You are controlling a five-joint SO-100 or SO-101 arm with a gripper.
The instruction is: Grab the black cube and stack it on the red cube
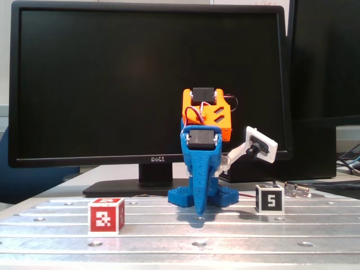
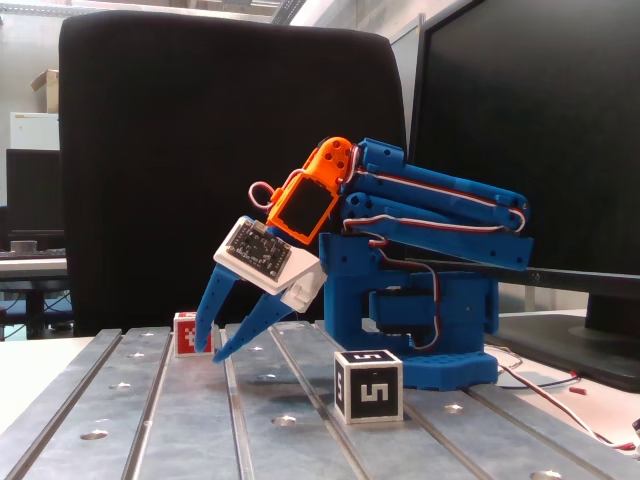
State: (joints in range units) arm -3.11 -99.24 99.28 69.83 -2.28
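One black cube [image 1: 269, 198] stood on the bench [image 1: 225, 233] to the right of the arm in the front-on fixed view, and one red cube [image 1: 106, 215] stood well apart on the left. The black cube appeared light, rigid and smooth-faced, so it would likely best be taken across two opposite flat sides at mid-height. The hand [image 2: 213, 354] was spread and empty, its tips low over the bench between the two cubes.
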